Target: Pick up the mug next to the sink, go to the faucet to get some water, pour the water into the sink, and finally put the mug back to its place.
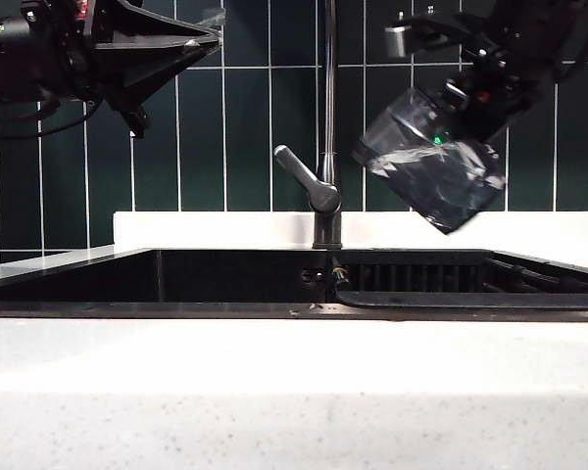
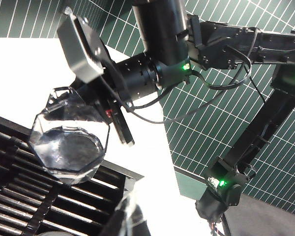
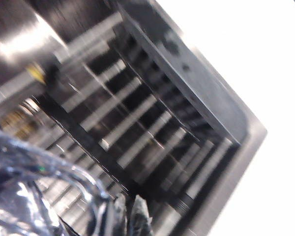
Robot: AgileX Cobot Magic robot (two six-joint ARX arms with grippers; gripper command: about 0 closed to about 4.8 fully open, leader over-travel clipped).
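1. Exterior view: the right gripper (image 1: 467, 110) is holding the mug (image 1: 431, 162) aloft, tilted steeply, just right of the faucet (image 1: 327, 147) and above the ribbed rack end of the sink (image 1: 274, 308). Its jaws are sitting clamped on the mug's wall. The left gripper (image 1: 201, 37) is hanging high at the upper left, well apart from everything, jaws pressed together and carrying nothing.

2. Left wrist view: the right gripper (image 2: 119, 125) is gripping the mug (image 2: 69, 135) by its side, the mug's mouth turned toward this camera over the rack (image 2: 24, 196). No water is discernible inside (the walls are too reflective to be certain). The left gripper's own fingertips are only partly showing at the frame edge.

3. Right wrist view: blurred. The mug (image 3: 34, 191) is filling the near corner, with the rack (image 3: 132, 128) beneath it.

4. Assessment: pick-up is done. The tilt over the basin is suggesting the pouring stage; whether filling took place cannot be confirmed. Returning the mug to the counter beside the sink is outstanding.
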